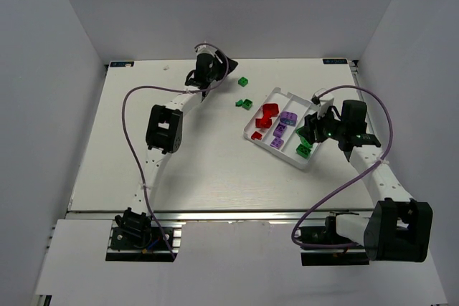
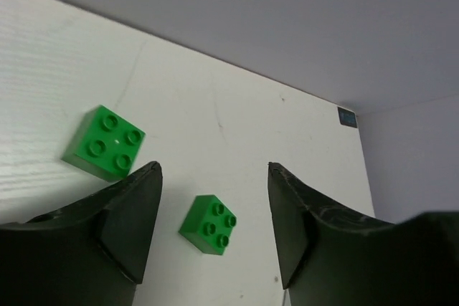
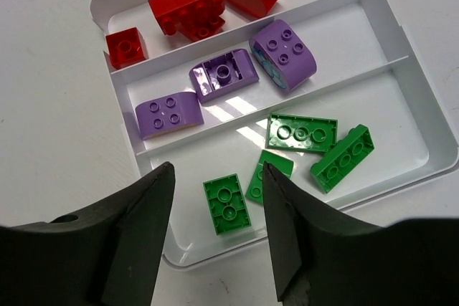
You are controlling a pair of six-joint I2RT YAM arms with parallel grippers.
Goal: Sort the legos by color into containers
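Left pincer (image 2: 213, 171): open, square green lego (image 2: 209, 225) beyond fingers. Right pincer (image 3: 216, 170): open, flat green lego (image 3: 227, 204) below fingers, in tray (image 3: 430, 134).

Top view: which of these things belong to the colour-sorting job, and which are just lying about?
Belong to the job: white tray; red legos, purple legos and green legos in it; loose green legos outside it; left pincer and right pincer, both open.
Just lying about: purple cable; small dark tag at the far corner.
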